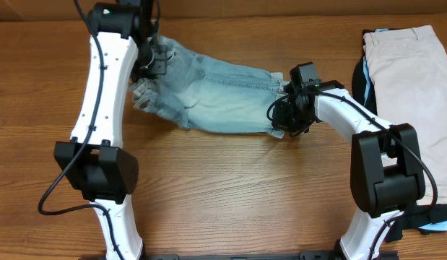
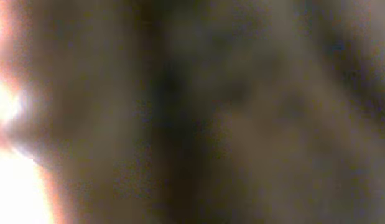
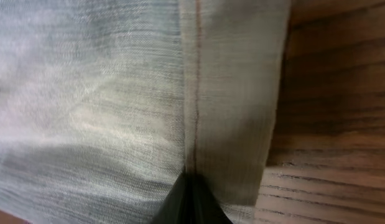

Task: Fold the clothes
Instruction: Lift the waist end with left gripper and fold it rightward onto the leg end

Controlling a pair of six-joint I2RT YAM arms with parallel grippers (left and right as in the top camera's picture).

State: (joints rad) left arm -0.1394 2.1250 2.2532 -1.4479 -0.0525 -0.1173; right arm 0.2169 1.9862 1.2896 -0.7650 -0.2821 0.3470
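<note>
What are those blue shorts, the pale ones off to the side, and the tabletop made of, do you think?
The blue shorts look like faded denim: the right wrist view shows a fine twill weave and a stitched hem. The beige shorts seem to be a smoother matte cotton, though they are too distant to be sure. The table shows brown wood grain, possibly veneer or laminate.

Counter (image 1: 223,180): brown wood-look surface. In the overhead view the grain runs left to right, darker streaks mixed with lighter bands. Finish looks matte, with little glare.

Far edge: a paler tan band (image 1: 295,6) runs the full width. Possibly a wall or board, but the strip is too thin to tell.

Right wrist view: the same counter (image 3: 332,93) fills the right side. Dark grain lines seen close up, lighter toward the lower corner.

Left wrist view: blurred dark brown, bright patch at the left edge. Nothing identifiable.
</note>
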